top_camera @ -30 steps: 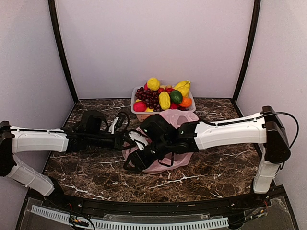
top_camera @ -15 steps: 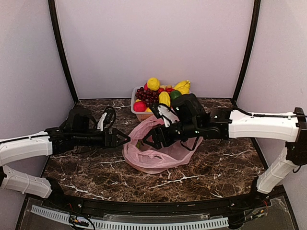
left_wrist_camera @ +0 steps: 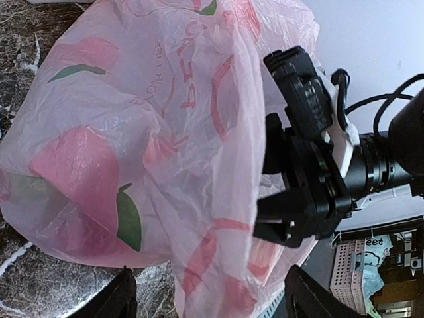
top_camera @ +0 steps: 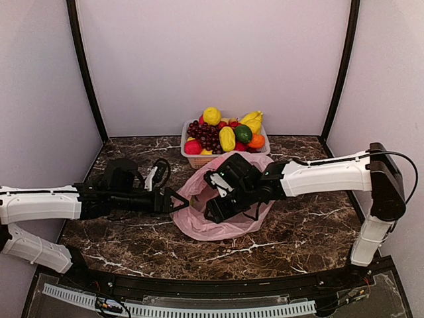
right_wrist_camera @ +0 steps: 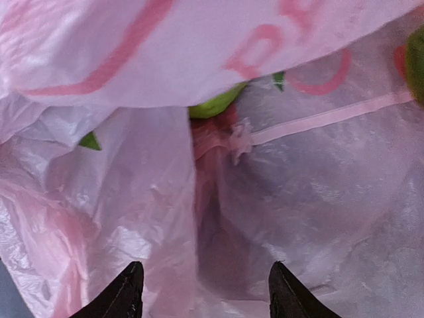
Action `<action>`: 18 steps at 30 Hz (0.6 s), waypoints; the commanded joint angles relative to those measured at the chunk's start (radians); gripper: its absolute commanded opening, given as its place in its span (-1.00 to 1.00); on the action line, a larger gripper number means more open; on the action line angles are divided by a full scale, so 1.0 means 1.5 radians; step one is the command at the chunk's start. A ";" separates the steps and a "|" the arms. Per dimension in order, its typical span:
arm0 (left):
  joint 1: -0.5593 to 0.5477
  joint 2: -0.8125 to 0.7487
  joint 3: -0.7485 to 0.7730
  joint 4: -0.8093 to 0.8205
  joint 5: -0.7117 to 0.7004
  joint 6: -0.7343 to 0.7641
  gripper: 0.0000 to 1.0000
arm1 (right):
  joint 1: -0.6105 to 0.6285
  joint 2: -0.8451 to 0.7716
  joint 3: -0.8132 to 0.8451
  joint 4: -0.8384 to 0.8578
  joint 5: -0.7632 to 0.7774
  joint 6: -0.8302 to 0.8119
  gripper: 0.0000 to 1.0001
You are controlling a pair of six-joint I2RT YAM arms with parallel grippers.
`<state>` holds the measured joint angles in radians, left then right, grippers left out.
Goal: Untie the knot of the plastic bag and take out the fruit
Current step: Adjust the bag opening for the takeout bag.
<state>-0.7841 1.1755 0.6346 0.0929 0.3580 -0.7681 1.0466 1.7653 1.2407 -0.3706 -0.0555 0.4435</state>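
Note:
The pink plastic bag (top_camera: 228, 225) lies slumped mid-table, its top loose and gaping; no knot shows. My left gripper (top_camera: 177, 201) is at the bag's left edge, open, and in the left wrist view its gripper (left_wrist_camera: 212, 299) has a fold of the bag (left_wrist_camera: 132, 132) hanging between the wide-apart fingers. My right gripper (top_camera: 214, 211) reaches down into the bag's mouth. It stands open (right_wrist_camera: 207, 291), with only pink film (right_wrist_camera: 318, 199) ahead. A green shape (right_wrist_camera: 213, 106) shows through the film. Fruit (top_camera: 227, 138) is piled in the basket behind; none is clearly seen in the bag.
A white basket (top_camera: 186, 156) stands at the back, touching the bag's far side, with grapes (top_camera: 205, 134), yellow, green and orange fruit heaped in it. Dark marble tabletop (top_camera: 132, 238) spreads around the bag. Walls close in on three sides.
My left gripper went from shut to open and drew back left, then returned to the bag's edge. My right gripper lifted toward the basket, then came back down into the bag's mouth.

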 commanded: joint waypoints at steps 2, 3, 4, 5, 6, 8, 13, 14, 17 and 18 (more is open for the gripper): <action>-0.004 0.024 -0.017 0.018 -0.002 -0.024 0.58 | 0.050 0.026 0.056 -0.001 -0.066 -0.013 0.23; -0.004 0.029 -0.020 0.019 -0.004 -0.025 0.60 | 0.055 0.029 0.059 0.003 -0.076 -0.012 0.24; -0.004 0.031 -0.021 0.018 -0.005 -0.027 0.63 | 0.058 0.032 0.063 0.006 -0.085 -0.010 0.24; -0.004 0.036 -0.024 0.017 -0.006 -0.029 0.64 | 0.062 0.036 0.065 0.011 -0.092 -0.007 0.23; -0.004 0.039 -0.024 0.017 -0.005 -0.029 0.65 | 0.064 0.040 0.067 0.016 -0.099 -0.005 0.24; -0.004 0.051 -0.023 0.019 0.001 -0.029 0.66 | 0.069 0.048 0.072 0.025 -0.112 -0.002 0.24; -0.004 0.073 -0.021 0.022 0.013 -0.025 0.14 | 0.076 0.058 0.081 0.025 -0.113 0.003 0.23; -0.004 0.072 -0.018 0.014 0.010 -0.019 0.00 | 0.076 0.050 0.076 0.024 -0.095 0.006 0.23; -0.004 0.067 -0.014 -0.044 -0.015 0.002 -0.57 | 0.063 0.026 0.054 0.020 -0.059 0.024 0.27; -0.004 0.063 -0.016 -0.051 -0.024 0.012 -0.65 | 0.054 0.018 0.044 0.021 -0.055 0.031 0.29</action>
<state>-0.7849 1.2858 0.6144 0.1017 0.3584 -0.7963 1.1503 1.8397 1.3411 -0.3508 -0.1886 0.4545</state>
